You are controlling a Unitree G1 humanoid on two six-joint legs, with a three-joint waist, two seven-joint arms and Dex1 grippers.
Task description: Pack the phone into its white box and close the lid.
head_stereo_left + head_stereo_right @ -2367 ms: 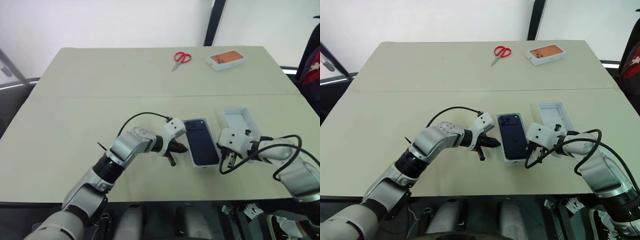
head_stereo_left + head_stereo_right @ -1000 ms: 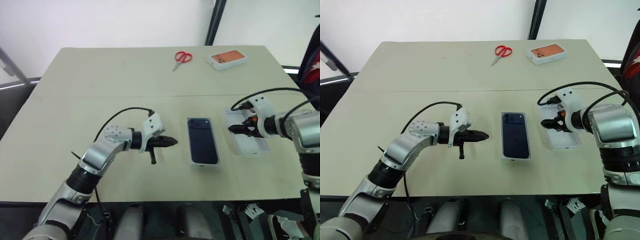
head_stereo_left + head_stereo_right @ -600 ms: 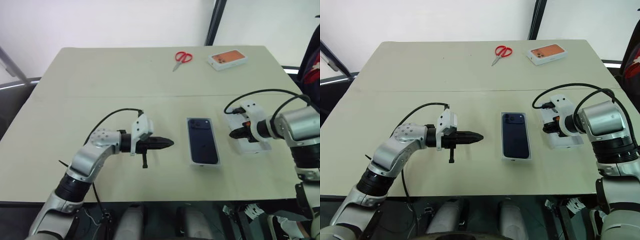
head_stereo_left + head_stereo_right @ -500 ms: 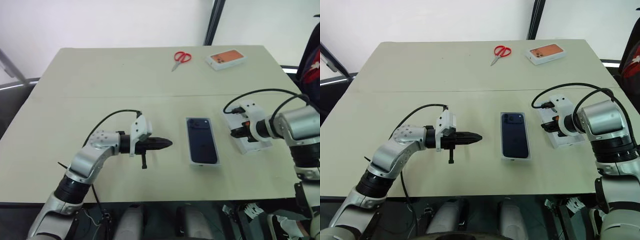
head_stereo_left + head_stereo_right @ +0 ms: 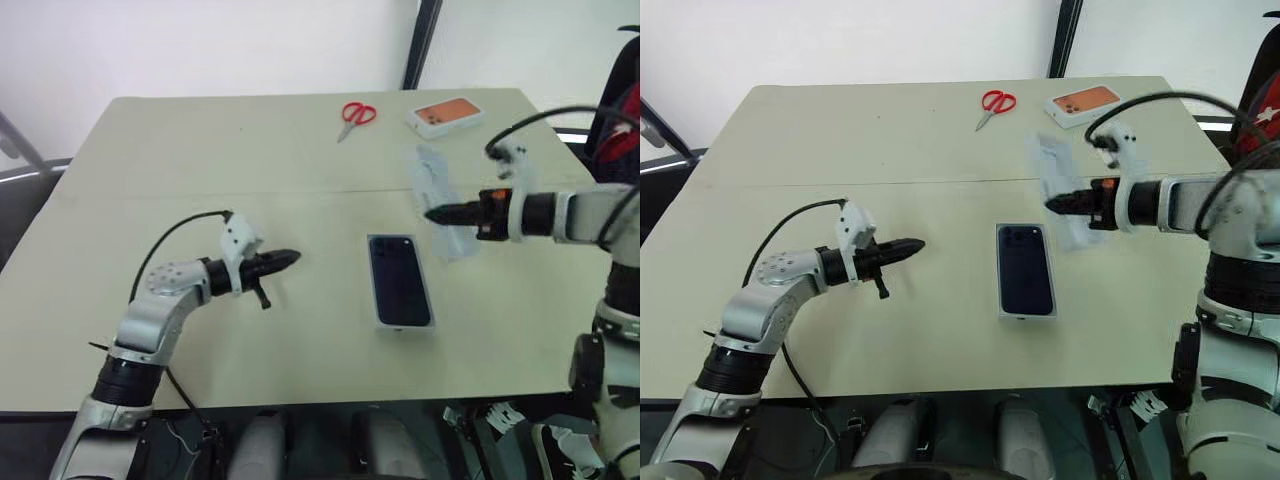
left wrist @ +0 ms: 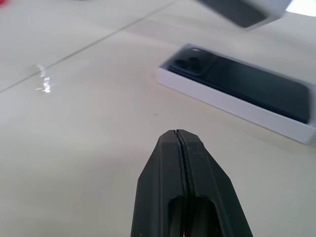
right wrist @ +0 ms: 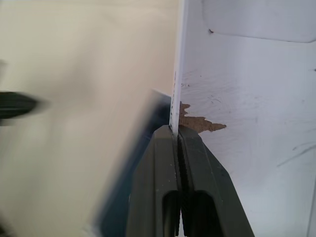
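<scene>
Lid (image 5: 441,203) clamped edge-on in right gripper (image 5: 432,213) jaws; left gripper (image 5: 288,258) jaws together, no readable labels.

No readable text, labels, brands or numbers anywhere on any object.

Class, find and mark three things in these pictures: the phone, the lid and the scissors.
phone (image 5: 1025,267): right eye view, middle of its dark back.
lid (image 5: 1058,172): right eye view, its pale face above the right gripper's fingers.
scissors (image 5: 359,113): left eye view, the red handles.
</scene>
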